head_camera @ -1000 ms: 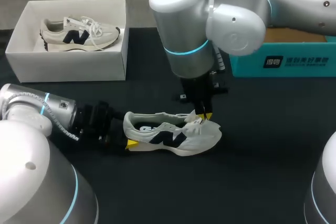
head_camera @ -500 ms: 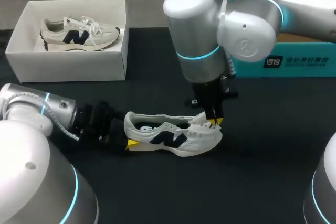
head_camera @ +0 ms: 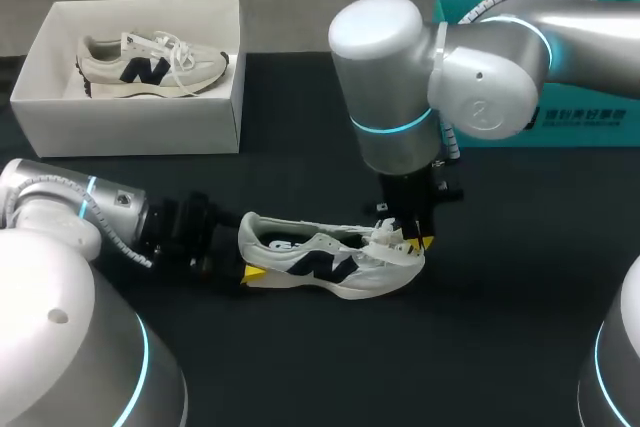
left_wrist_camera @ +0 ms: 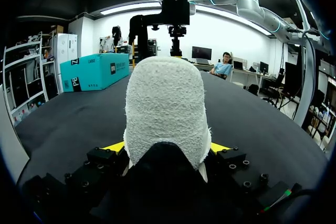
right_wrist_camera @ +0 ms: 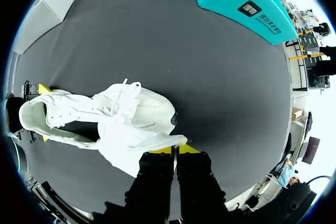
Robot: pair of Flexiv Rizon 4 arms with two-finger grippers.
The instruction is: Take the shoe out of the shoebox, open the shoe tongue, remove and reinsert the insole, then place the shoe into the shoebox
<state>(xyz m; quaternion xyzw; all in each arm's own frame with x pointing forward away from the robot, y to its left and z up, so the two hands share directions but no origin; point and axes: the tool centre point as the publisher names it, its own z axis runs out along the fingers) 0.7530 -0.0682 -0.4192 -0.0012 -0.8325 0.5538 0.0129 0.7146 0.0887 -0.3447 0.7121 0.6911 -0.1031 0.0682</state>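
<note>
Because the white cloth running shoe point(head_camera: 325, 265) with a dark letter on its side is light and soft, I think it would bend and slide on the black table point(head_camera: 500, 337) if nothing pinned it down. The firm back of the heel and the thick sole look like the best places to hold it. The top would just squash.

The shoe lies on its sole near the middle of the table. It is outside the white cardboard shoebox point(head_camera: 130, 127), where a second matching shoe point(head_camera: 150, 64) rests.

The left gripper point(left_wrist_camera: 167, 149) comes in low from behind and squeezes the heel, with one yellow tip on each side.

The thin white tongue point(right_wrist_camera: 140, 148) looks floppy, like a flap of cloth. It probably needs a small pinch near its free end and a slow pull, or it could slip out.

The right gripper point(right_wrist_camera: 176, 149) hangs straight down over the front of the shoe. Its fingers are almost together, nipping the end of that tongue. The tongue is pulled toward the toe, so the mouth of the shoe gapes. I can see the insole inside.
</note>
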